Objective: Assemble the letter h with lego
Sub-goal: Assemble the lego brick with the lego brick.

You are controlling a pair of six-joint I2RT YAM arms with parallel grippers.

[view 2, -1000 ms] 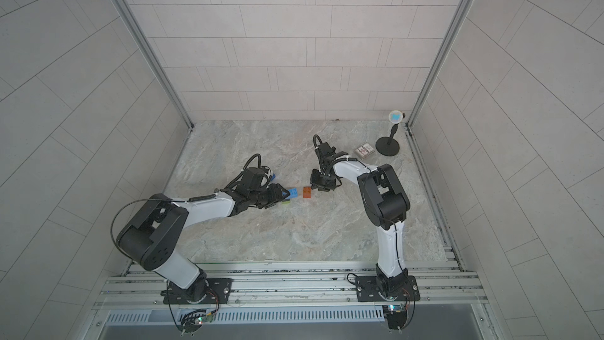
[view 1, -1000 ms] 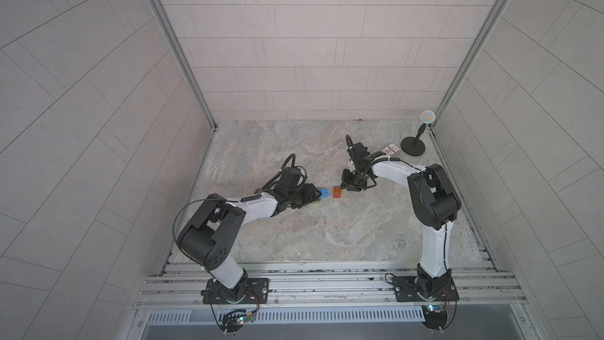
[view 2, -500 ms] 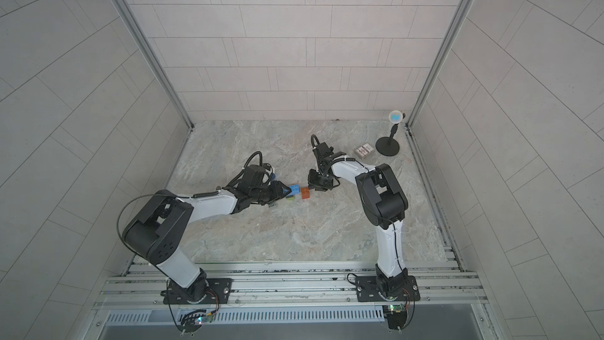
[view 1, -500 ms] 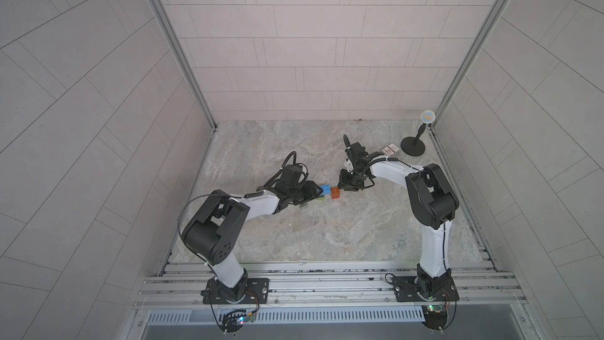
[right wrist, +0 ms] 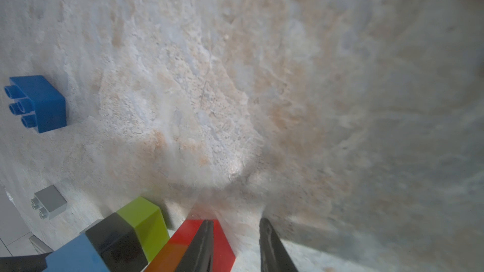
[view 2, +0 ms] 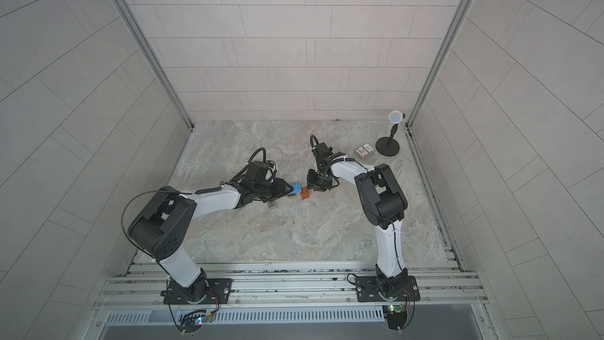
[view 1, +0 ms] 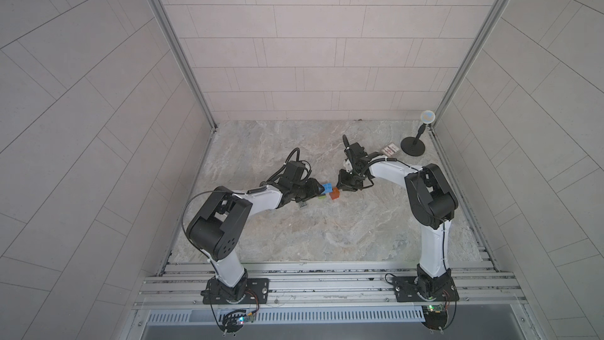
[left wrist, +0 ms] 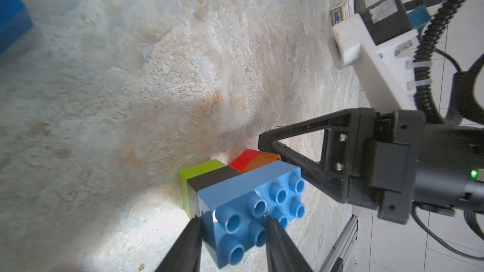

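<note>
- Slip: left end effector (left wrist: 232, 220), closed on light blue brick (left wrist: 246, 192) of the letter h (view 1: 327, 189) lying mid-worktop (view 1: 327, 243), may twist it off the black brick (left wrist: 209, 180).
- Shove: right end effector (right wrist: 236, 221), part open and empty at the h's 3 o'clock, one finger against red brick (right wrist: 222, 239), could pop the short leg loose.

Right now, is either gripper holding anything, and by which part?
The left gripper apparently pinches the light blue brick by its studded end. The right gripper holds nothing; one finger lies across the red brick.
</note>
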